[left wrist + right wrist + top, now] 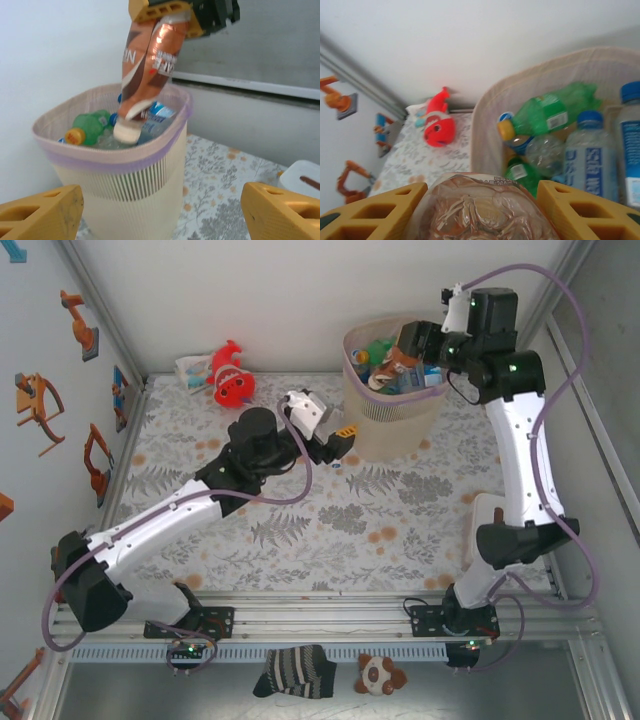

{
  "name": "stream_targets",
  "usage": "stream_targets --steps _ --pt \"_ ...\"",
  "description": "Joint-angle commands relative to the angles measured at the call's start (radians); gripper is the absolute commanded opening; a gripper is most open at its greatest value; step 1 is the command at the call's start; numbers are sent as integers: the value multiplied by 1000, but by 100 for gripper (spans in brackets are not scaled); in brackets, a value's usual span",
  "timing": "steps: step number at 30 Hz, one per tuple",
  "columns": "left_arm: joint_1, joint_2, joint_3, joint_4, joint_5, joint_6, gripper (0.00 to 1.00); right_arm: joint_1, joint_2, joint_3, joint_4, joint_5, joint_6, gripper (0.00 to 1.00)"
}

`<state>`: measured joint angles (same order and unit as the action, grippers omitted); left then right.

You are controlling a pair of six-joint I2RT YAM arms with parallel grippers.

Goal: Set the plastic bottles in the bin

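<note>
The bin (395, 425), beige with a purple-edged liner, stands at the back of the table. Several plastic bottles lie inside it, among them a green one (550, 112) with a yellow cap and a clear one (590, 150) with a blue cap. My right gripper (408, 352) hangs over the bin's mouth, shut on a brown bottle (147, 65). That bottle points cap down, and its cap is just below the rim (115, 150). Its base fills the gap between the yellow fingers (375, 215). My left gripper (338, 443) is open beside the bin's left wall, nothing between its fingers (45, 210).
A red fish plush (232, 380) lies at the back left next to a white packet. A white box (485, 525) sits at the right edge by the right arm. Walls close in the table on three sides. A sock (295, 672) and a small plush (380, 675) lie below the front rail.
</note>
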<state>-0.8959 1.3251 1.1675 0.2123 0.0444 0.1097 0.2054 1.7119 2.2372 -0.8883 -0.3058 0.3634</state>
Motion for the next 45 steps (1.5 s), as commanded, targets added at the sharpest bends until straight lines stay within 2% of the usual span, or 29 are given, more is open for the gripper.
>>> stream_targets --steps 1,6,19,27,32,37,42,45 --pt "3 -50 -40 -33 -48 5 81 -3 57 113 -112 126 -102 43" --pt "4 -81 -78 -49 -87 -1 81 -3 111 161 -150 170 -152 42" --pt "5 -72 -78 -76 -101 -7 81 1 254 211 -262 52 -225 38" --pt "6 -66 -79 -82 -103 -7 81 21 329 207 -293 39 -253 38" --pt "8 -69 -85 -82 -106 -7 81 35 342 189 -280 28 -259 38" --pt "9 -70 -91 -81 -102 -10 81 59 341 85 -231 22 -296 39" --pt "13 -76 -103 -80 -101 -16 81 83 362 6 -218 68 -316 40" --pt "18 -76 -108 -73 -100 -18 81 86 364 -1 -215 61 -313 44"
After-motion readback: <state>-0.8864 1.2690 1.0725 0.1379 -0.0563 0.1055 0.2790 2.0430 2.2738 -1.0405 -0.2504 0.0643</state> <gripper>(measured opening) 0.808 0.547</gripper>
